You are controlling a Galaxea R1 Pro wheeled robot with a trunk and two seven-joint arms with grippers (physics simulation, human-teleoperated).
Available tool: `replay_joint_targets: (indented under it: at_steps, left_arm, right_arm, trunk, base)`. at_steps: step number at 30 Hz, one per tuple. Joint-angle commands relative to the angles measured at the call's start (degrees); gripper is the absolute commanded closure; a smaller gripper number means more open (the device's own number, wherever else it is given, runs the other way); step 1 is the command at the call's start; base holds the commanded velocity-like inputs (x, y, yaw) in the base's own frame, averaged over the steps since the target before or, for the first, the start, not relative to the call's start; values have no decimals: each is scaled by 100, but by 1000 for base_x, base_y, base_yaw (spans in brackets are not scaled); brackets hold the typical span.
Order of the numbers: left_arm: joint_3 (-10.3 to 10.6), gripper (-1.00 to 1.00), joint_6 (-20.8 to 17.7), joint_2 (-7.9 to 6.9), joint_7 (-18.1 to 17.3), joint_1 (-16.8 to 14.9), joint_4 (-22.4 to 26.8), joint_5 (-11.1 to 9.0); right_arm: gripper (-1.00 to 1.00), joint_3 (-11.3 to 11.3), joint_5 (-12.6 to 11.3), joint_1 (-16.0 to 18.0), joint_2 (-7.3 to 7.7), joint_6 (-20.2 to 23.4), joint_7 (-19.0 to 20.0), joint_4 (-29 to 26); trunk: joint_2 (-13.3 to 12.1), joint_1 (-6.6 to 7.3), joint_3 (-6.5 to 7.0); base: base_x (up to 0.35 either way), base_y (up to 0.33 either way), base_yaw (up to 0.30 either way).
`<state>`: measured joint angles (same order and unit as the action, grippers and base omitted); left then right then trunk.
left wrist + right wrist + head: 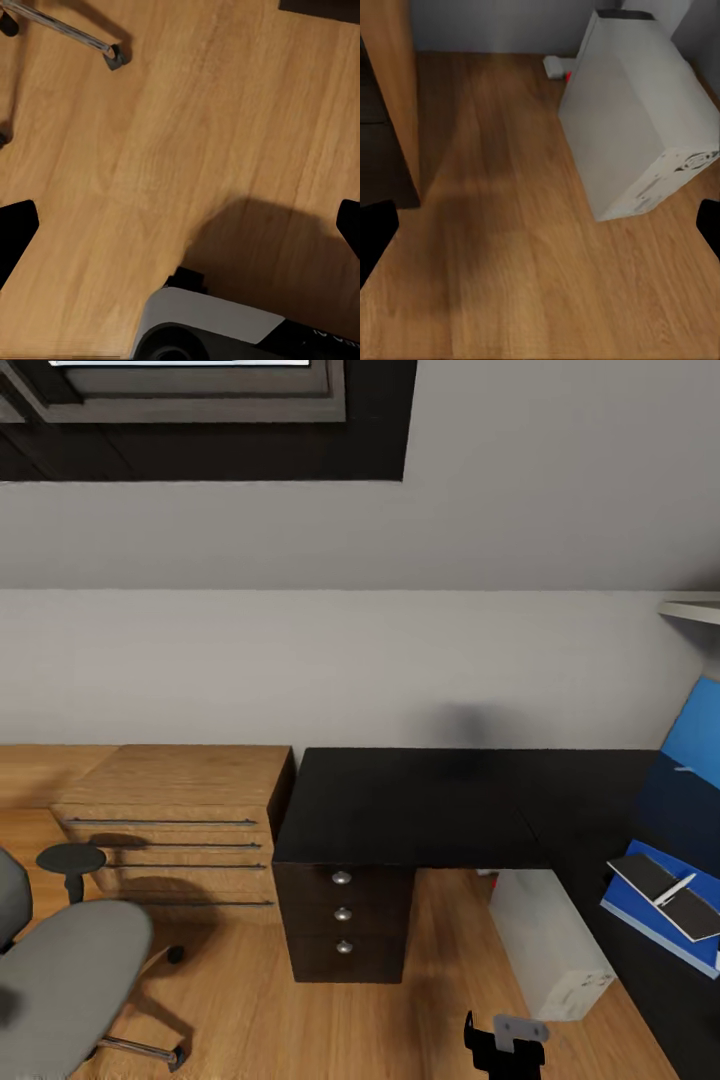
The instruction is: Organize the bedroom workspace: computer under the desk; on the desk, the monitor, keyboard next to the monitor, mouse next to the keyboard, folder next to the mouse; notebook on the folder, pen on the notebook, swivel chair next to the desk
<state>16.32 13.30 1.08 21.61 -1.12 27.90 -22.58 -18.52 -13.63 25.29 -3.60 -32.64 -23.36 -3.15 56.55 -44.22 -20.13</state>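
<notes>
Meanwhile, in the bedroom, the robot faces the corner of the desk (420, 805), whose black top lies bare here. The computer (548, 945) stands on the wood floor (250, 1010) under the desk's right wing, its long side visible to the right wrist camera, well apart from the fingers. The chair (60, 980) waits at the left, near a light-wood cabinet (175, 830), one chrome leg and caster (114, 54) showing below the left arm. On the desk's right wing the blue folder (655, 915) already lies, with a dark notebook (665, 895) and a pen (675, 888) on it. Both grippers, the left (180, 229) and the right (540, 229), hang over bare floor with fingers spread wide and nothing between them. The chair looks like the piece left to move: bulky but on casters, it should roll freely and may swivel if pushed off-centre, so the backrest or an armrest seems the surest hold. The computer looks heavy, rigid and smooth-sided, best left where it stands.
</notes>
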Motion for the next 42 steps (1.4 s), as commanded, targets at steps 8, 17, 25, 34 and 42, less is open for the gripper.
replay_joint_targets:
  at_steps: [8,17,25,34,42]
  left_arm:
    - [46,-100,32,3,46,-10,-4,-94]
    - [47,-100,712,8,5,-10,-177,-72]
    - [75,-100,813,16,0,-9,-404,-54]
    - [80,-100,815,25,-6,-10,-418,-61]
    - [81,-100,815,30,-7,-10,-426,-62]
  right_arm:
    - [-100,-64,-35,3,-5,-847,-33,65]
    - [-100,-72,-42,3,-29,-1467,-61,300]
    - [-100,-79,-39,3,-43,-1487,-63,315]
    - [-100,-82,-43,3,-59,-1454,-71,315]
    - [-100,-82,-43,3,-70,-1440,-72,315]
  trunk:
    - [4,0,-6]
    - [4,0,-6]
    - [4,0,-6]
    - [4,0,0]
    - [4,0,24]
  base:
    - [0,0,276]
    - [0,0,276]
    - [0,0,279]
    - [0,0,281]
    - [0,0,281]
